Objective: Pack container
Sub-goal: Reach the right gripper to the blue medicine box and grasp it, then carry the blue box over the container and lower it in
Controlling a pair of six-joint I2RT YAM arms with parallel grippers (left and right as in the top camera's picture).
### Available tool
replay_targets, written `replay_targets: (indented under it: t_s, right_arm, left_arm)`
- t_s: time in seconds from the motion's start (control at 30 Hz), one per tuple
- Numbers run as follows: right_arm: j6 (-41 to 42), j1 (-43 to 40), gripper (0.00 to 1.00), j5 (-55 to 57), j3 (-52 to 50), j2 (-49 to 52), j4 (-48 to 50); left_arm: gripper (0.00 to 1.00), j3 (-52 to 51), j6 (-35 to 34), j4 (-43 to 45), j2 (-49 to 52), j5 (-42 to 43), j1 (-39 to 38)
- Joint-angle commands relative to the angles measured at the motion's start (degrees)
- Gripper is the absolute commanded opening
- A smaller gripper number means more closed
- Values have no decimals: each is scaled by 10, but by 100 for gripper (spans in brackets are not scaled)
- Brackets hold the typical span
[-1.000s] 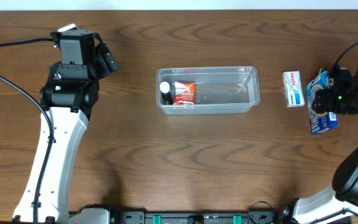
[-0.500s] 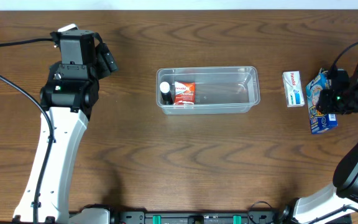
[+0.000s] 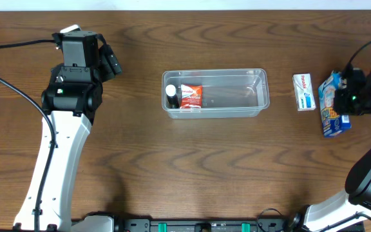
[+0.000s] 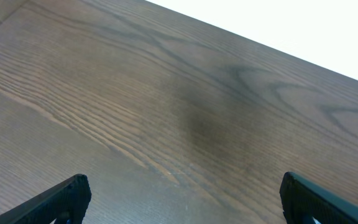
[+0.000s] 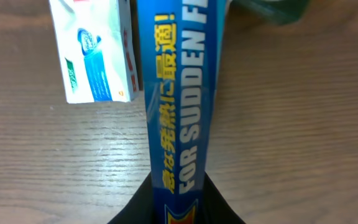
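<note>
Right gripper [image 5: 178, 208] has closed from wide onto the blue packet [image 5: 182, 93], now pinched at the far right of the table [image 3: 192, 167], well apart from the central container [image 3: 214, 72], so the lift looks next; left gripper [image 4: 185, 198] is spread wide, empty.

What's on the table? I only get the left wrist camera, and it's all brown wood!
Observer: A clear container sits mid-table, with a small bottle and a red packet at its left end.
Operator: Is anything outside it?
Observer: Yes, a white-and-blue box lies on the wood to its right.
Operator: What's the other arm doing?
Observer: The right gripper is clamped on a blue packet, right beside that box.
</note>
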Motion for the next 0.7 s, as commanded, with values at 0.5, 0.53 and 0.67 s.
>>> replay_targets:
  t_s: [0.5, 0.53, 0.67]
  right_arm:
    - [-82, 201, 11, -65, 228, -5, -58]
    - [-106, 229, 12, -64, 232, -5, -59]
    - [-166, 307, 13, -48, 235, -5, -58]
  left_arm:
    - [98, 10, 5, 0, 2, -7, 3]
    - [98, 10, 5, 0, 2, -7, 2]
    - [98, 10, 5, 0, 2, -7, 3]
